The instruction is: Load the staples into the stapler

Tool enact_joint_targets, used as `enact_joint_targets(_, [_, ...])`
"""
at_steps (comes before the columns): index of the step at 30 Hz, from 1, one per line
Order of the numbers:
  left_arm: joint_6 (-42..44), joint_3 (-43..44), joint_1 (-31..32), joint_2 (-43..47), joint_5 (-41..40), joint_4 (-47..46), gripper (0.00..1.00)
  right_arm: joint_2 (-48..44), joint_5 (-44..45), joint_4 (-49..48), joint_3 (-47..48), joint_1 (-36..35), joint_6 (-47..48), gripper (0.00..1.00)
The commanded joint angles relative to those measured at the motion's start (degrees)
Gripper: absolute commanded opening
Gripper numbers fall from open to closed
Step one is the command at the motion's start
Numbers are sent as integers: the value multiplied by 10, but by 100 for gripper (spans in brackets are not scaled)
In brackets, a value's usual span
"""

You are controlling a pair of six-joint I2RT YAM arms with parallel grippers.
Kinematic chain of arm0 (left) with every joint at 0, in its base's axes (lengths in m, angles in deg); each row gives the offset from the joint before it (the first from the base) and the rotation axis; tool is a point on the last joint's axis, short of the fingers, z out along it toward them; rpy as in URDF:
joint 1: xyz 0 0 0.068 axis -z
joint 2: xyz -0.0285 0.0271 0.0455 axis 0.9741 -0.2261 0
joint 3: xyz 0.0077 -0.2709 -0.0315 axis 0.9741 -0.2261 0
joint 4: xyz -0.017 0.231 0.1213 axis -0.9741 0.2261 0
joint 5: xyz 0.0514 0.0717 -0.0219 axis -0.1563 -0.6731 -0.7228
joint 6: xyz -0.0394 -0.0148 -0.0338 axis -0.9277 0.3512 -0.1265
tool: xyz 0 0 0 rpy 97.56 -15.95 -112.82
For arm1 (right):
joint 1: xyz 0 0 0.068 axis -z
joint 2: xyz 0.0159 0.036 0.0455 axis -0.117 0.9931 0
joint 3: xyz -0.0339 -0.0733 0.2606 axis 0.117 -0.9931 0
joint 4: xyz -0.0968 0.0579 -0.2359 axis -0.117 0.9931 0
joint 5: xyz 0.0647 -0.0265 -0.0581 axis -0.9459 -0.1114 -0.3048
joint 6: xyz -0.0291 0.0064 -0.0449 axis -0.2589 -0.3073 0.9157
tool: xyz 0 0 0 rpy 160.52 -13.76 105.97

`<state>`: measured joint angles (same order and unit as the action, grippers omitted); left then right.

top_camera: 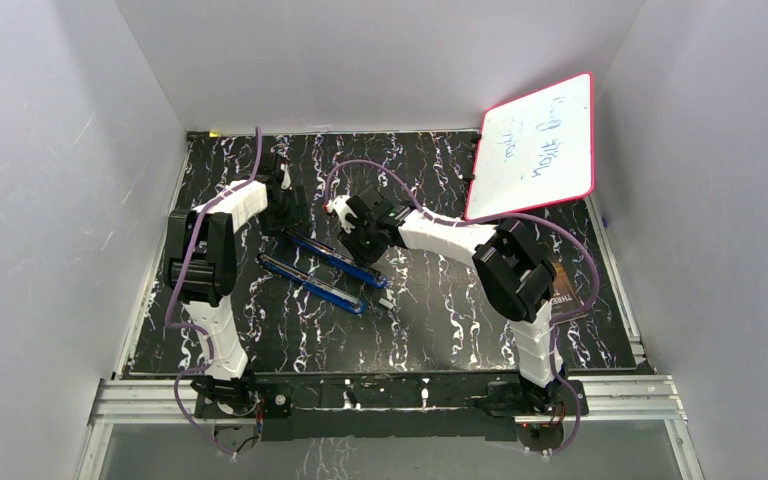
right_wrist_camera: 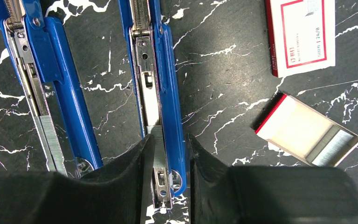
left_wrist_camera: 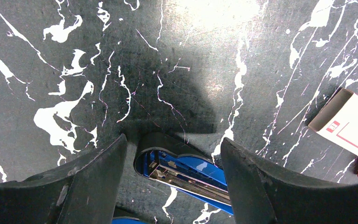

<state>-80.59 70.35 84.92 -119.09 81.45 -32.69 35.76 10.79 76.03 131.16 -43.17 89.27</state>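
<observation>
the black, white-veined worktop [top_camera: 440, 330] is carrying two opened blue staplers, the far stapler [top_camera: 335, 262] and the near stapler [top_camera: 312, 286], lying side by side left of its middle, with a red-and-white box [right_wrist_camera: 300, 35] and its tray [right_wrist_camera: 303, 126] lying near them.

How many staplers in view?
2, both open, side by side: one stapler at the right gripper, the other stapler left of it in the right wrist view.

Right fingers [right_wrist_camera: 205, 186] straddle one stapler [right_wrist_camera: 170, 93]; another stapler [right_wrist_camera: 58, 70] crowds close beside.
</observation>
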Motion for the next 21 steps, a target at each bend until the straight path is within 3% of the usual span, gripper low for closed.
enact_joint_targets(1, [2,14,2,-3,17,17,72,2,12,10,5,-2,9,38])
enact_joint_targets(8, [3,13,1,-1,14,16,72,-39,35,31,-39,-7,20,46])
enact_joint_targets(21, [4,14,2,-2,11,17,72,-70,46,49,-71,-7,23,48])
